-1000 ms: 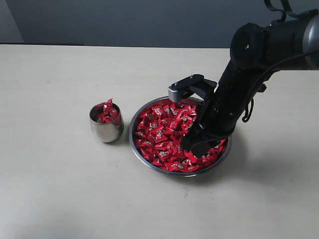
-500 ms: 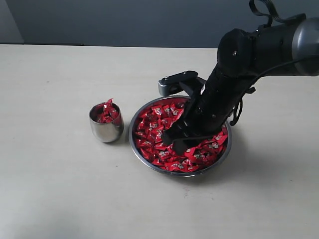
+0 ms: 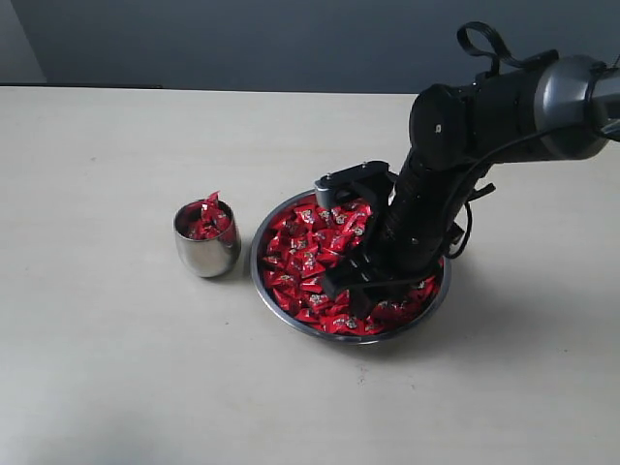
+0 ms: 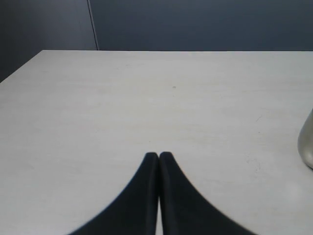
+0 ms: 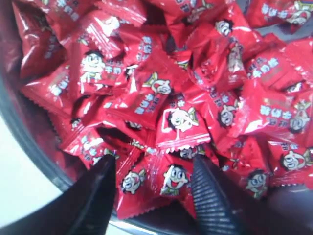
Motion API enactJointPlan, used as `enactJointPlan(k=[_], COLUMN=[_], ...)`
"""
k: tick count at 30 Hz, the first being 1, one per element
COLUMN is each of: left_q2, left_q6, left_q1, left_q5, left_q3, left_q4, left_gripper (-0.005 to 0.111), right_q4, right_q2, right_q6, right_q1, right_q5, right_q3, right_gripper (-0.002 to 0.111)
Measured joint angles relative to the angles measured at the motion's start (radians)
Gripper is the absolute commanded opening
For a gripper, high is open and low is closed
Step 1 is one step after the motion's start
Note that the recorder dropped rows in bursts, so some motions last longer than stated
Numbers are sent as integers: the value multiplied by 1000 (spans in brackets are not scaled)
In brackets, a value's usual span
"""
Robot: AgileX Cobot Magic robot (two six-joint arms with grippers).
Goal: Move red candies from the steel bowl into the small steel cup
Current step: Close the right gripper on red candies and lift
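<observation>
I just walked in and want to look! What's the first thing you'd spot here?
The wide bowl heaped with shiny red candies, near the middle of the pale table, grabs the eye first. The black right gripper is down among the candies with its jaws spread open. Just left of the bowl in the outside view stands a small cup, topped with more red candies.

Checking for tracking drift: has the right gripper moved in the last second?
Yes. The right gripper has dipped a little lower, staying over the right part of the steel bowl.
</observation>
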Motion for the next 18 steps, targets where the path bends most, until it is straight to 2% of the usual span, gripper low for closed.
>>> enactJointPlan(k=[8,18], left_q2=[0,0], left_q6=[0,0], left_q1=[0,0], left_q5=[0,0], left_q3=[0,0], left_q4=[0,0], left_gripper=[0,0], right_q4=[-81,-78], right_q2=[0,0], right_q6=[54,58], right_q1=[0,0], right_q5=[10,12], right_q3=[0,0], right_gripper=[47,47])
